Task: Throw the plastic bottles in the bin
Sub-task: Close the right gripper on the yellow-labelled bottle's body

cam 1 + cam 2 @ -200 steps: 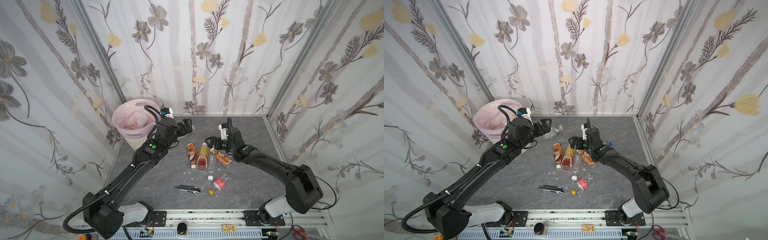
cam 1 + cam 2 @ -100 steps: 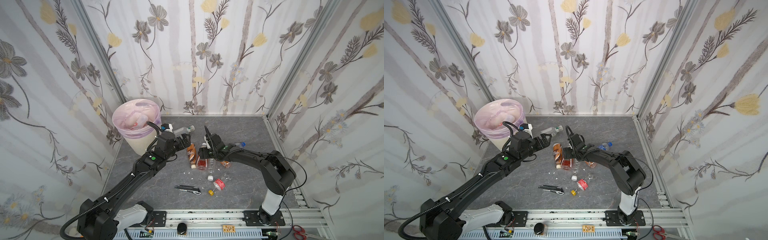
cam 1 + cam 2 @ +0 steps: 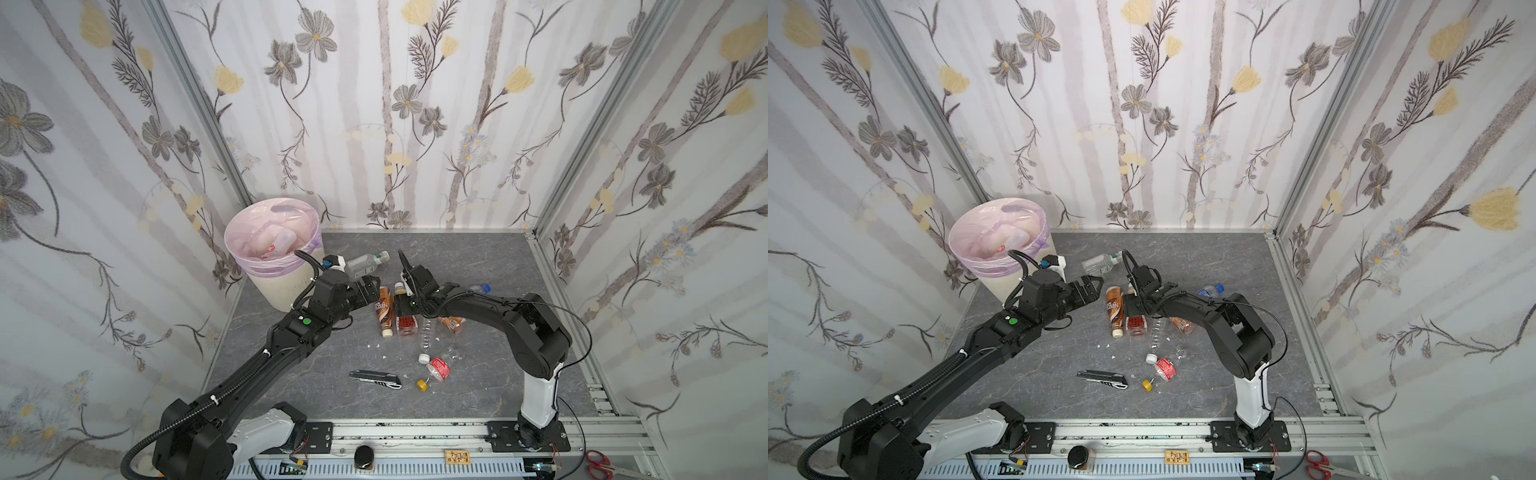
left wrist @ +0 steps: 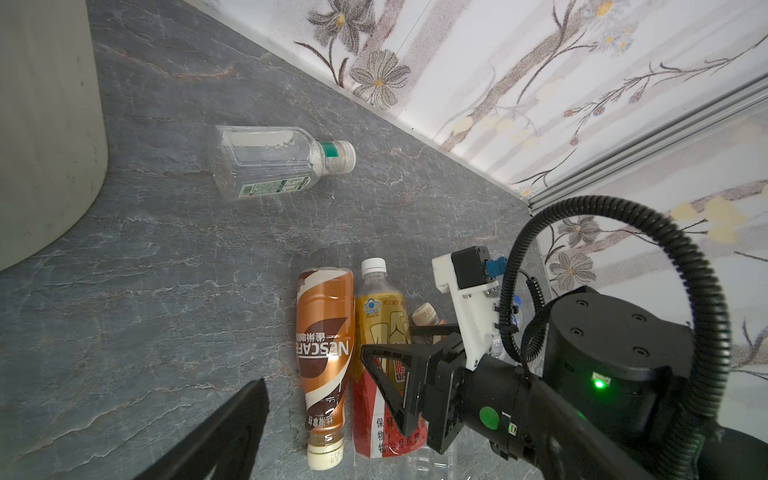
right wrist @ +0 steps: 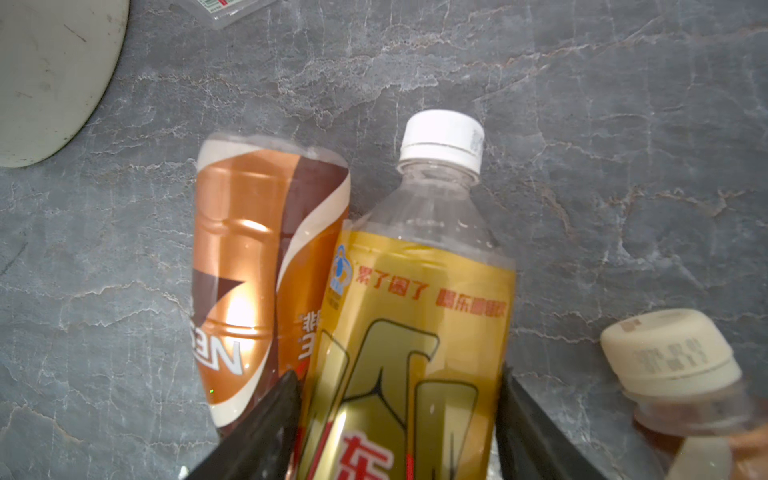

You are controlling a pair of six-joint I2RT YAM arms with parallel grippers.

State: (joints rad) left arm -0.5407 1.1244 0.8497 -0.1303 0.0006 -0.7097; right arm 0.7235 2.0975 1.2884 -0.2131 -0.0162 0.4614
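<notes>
The yellow-and-red-labelled plastic bottle point(image 5: 419, 299) with a white cap lies on the grey floor, and my right gripper point(image 5: 399, 374) is shut on its body, a finger against each side. In both top views that gripper point(image 3: 401, 309) sits over the bottle point(image 3: 1136, 324). Right beside it lies a brown coffee bottle point(image 4: 326, 340). My left gripper point(image 3: 370, 291) hangs open and empty just left of it; both fingers show. A clear bottle point(image 4: 266, 166) lies nearer the bin point(image 3: 286, 286), which holds bottles in its pink liner.
An amber bottle with a cream cap point(image 5: 673, 353) lies right of the held one. A blue-capped bottle point(image 3: 480, 288), a crushed clear bottle with a red label point(image 3: 438, 368), a utility knife point(image 3: 376, 379) and loose caps point(image 3: 423, 358) lie around.
My right gripper has come down onto the row of bottles and its jaws have narrowed around the yellow-labelled one. My left gripper has moved from beside the bin toward the coffee bottle, staying open.
</notes>
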